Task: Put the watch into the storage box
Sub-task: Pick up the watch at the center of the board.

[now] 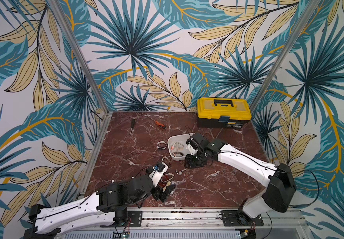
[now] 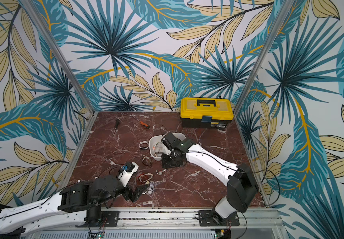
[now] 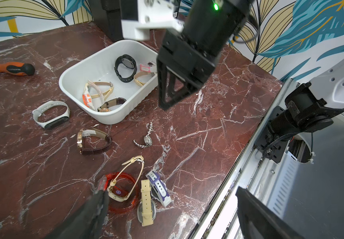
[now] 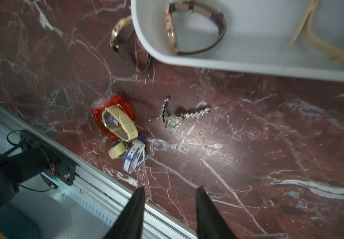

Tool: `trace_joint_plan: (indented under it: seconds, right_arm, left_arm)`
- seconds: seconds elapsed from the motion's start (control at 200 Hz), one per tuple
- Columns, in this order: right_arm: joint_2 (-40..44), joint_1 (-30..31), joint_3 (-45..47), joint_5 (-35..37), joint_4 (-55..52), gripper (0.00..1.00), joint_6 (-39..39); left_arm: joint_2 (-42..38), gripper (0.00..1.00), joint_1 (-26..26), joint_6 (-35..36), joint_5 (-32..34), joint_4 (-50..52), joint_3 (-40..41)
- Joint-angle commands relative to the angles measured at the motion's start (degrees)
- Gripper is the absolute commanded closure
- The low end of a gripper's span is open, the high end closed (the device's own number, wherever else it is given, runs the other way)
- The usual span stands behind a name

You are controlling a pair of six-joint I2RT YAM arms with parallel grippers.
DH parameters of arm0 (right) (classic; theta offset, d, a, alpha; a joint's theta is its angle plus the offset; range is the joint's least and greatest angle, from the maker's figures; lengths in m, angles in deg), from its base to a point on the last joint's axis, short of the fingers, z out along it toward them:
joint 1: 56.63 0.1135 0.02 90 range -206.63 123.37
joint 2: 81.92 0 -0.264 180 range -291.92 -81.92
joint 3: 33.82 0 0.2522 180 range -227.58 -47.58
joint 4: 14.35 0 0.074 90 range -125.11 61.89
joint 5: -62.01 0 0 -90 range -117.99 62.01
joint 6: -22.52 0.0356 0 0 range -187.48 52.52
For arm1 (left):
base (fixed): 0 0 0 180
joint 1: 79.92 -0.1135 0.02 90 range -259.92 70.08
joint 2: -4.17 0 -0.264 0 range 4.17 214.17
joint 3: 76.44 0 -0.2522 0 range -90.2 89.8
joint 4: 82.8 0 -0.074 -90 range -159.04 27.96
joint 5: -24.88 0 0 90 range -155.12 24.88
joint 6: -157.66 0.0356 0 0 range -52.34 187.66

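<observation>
Left wrist view: several watches lie in the box (image 3: 109, 115), and more are scattered over the worktop (image 3: 208, 155). Left fingers (image 3: 96, 207) spread wide above a tangled pile where a beige watch (image 4: 123, 122) sits inside a red watch (image 4: 96, 118). Right fingers (image 4: 134, 211) stand apart, empty, just beside the box. These watches look light, with floppy straps and slick faces, so pinching across a strap loop seems safest.

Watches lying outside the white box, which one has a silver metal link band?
The small silver watch, lying unclasped by itself near the storage box; the others outside have leather or plastic straps.
</observation>
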Motion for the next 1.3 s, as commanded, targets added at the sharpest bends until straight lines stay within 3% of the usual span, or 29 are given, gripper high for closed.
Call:
trace_joint_plan:
  seconds: [0.0, 0.361, 1.087, 1.297]
  right_arm:
    - [0.1, 1.5, 6.4, -0.5, 8.7, 0.47, 9.4]
    - [-4.8, 2.1, 10.3, 9.2, 19.5, 0.39, 26.3]
    - [-14.6, 1.9, 5.6, 15.7, 18.0, 0.41, 32.2]
    - [-15.9, 1.9, 4.0, 17.5, 16.4, 0.47, 32.8]
  left_arm:
    - [-0.6, 0.00, 0.2, -0.5, 0.7, 0.7, -0.8]
    - [-0.3, 0.00, 0.1, -0.7, 0.7, 0.1, -0.5]
    - [-2.2, 0.00, 0.1, 0.2, -0.3, 1.8, -0.2]
    - [-4.2, 0.00, 0.1, 0.1, -0.7, 1.5, 0.7]
